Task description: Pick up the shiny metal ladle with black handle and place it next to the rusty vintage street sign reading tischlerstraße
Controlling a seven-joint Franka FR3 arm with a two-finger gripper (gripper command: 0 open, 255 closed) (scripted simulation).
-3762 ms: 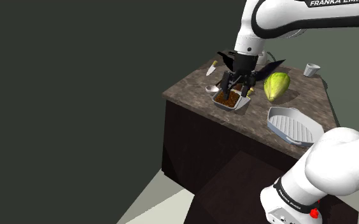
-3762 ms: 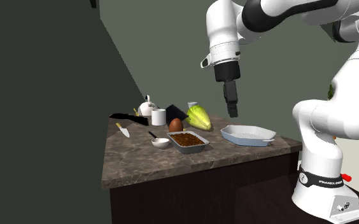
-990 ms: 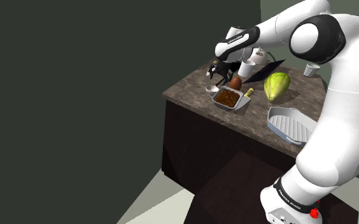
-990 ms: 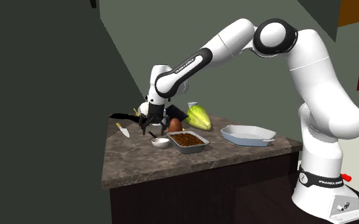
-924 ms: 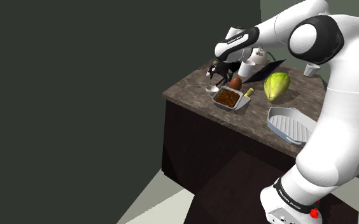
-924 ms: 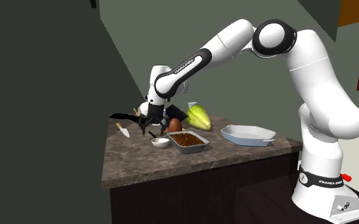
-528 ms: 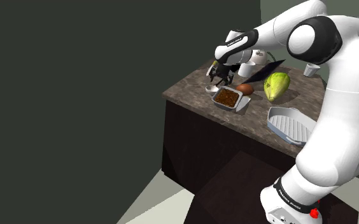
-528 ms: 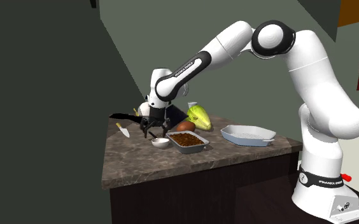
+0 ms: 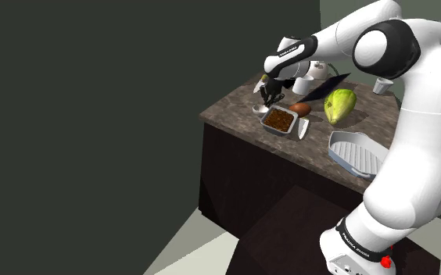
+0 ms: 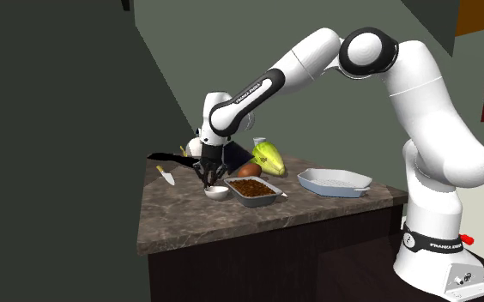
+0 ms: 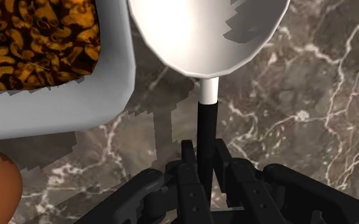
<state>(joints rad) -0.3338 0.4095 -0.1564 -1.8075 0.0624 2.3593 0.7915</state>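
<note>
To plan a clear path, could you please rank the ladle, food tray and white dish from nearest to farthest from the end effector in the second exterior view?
1. ladle, handle clasped by the end effector.
2. food tray, just to the ladle's right.
3. white dish, farthest right.

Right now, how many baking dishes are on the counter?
2. The food-filled dish sits beside the ladle's bowl at the gripper; the empty white dish lies at the counter's end nearer the arm's base. None seems hidden.
</note>
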